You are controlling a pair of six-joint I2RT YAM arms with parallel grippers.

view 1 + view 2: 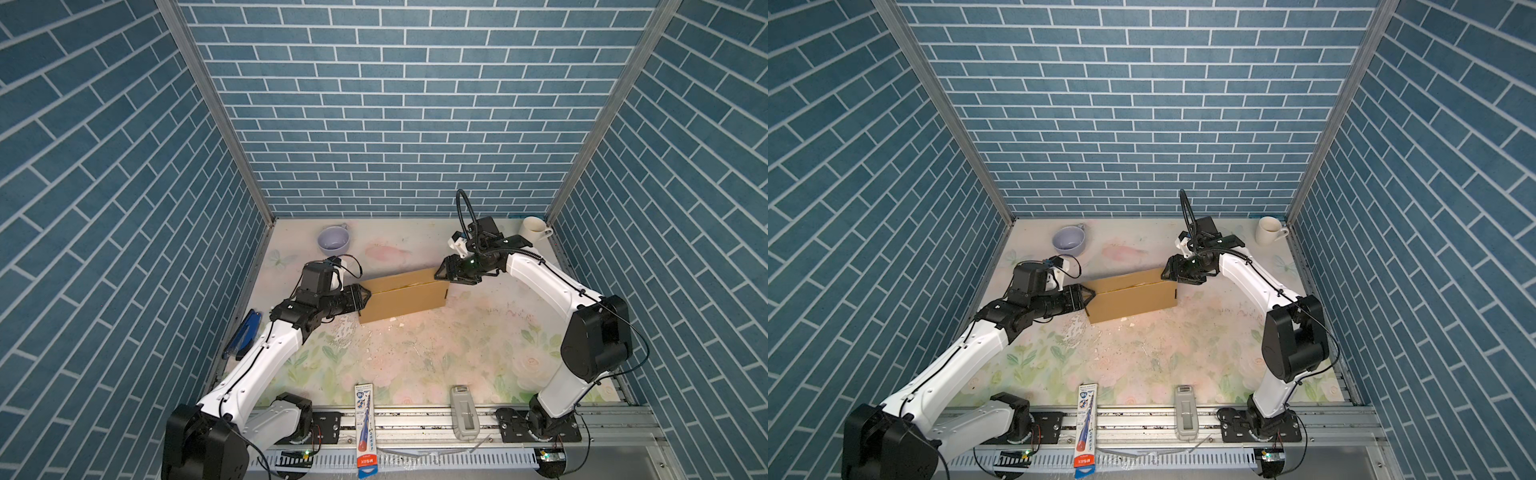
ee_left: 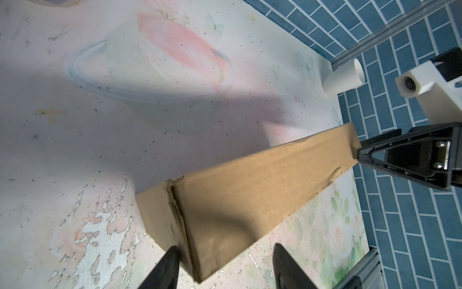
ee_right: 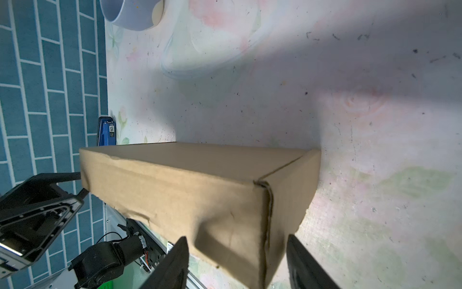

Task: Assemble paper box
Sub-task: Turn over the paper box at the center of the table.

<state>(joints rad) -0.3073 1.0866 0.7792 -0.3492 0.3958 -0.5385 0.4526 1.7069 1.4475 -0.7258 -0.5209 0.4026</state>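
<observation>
Paper box (image 1: 402, 302) is lying closed on the floral table (image 1: 415, 357), mid-table toward the back wall, long side facing the camera in both top views. Left gripper (image 1: 367, 298) is straddling its left end, right gripper (image 1: 437, 273) its far right corner. Both jaws are standing partly open, with gaps showing beside the cardboard, neither clamping it.

Blue brick-patterned wall panels (image 1: 374, 124) stand beyond and on both sides of the left claw (image 1: 365, 298), and a worn, flaking pastel floral tabletop (image 1: 436, 345) lies beneath it.
</observation>
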